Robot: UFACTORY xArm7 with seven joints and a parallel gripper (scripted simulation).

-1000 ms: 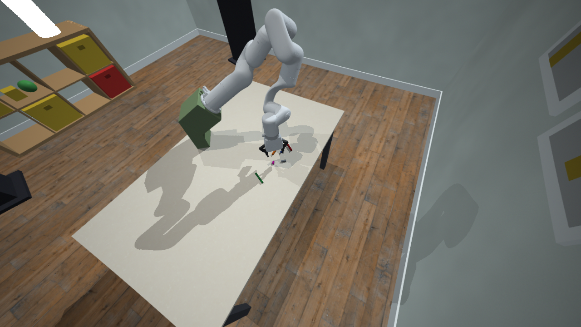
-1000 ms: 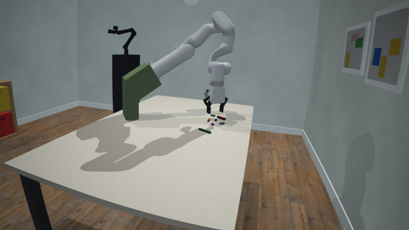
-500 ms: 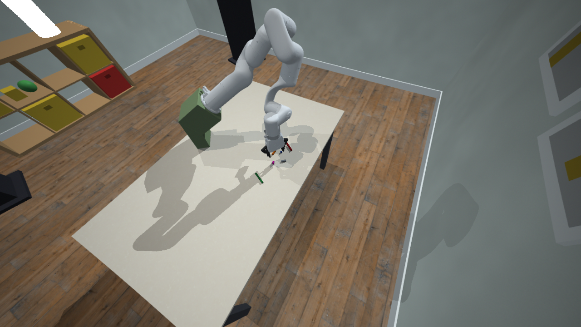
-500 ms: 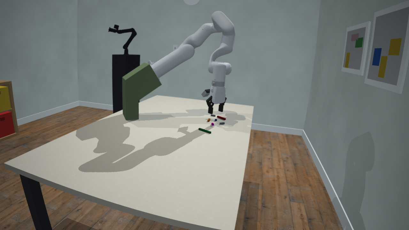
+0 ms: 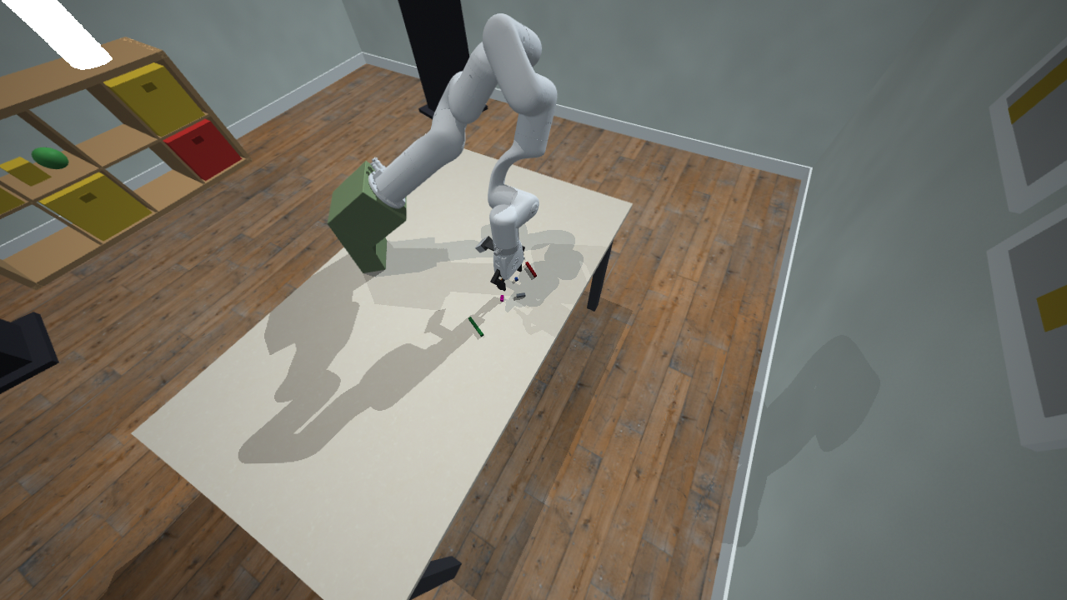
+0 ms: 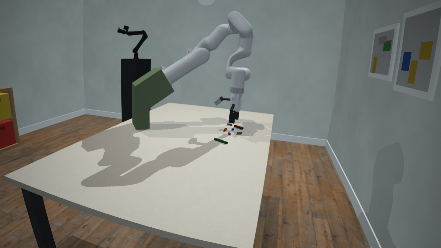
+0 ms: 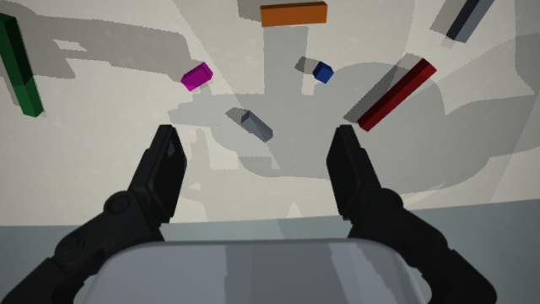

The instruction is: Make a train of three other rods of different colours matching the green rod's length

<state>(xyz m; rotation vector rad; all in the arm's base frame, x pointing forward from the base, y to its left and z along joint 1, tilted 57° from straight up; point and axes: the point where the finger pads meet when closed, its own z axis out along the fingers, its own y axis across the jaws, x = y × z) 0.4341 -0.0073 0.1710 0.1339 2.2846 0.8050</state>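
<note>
My gripper, spread and empty, hovers toward the desk's far right corner, presumably choosing rods.

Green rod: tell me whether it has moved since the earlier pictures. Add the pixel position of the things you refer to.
No; the green rod [image 5: 476, 327] [image 6: 220, 141] [image 7: 17, 55] lies at the same spot on the table [image 5: 335, 522] [image 6: 185, 203] [image 7: 105, 148], judged against its edges in the top view.
</note>
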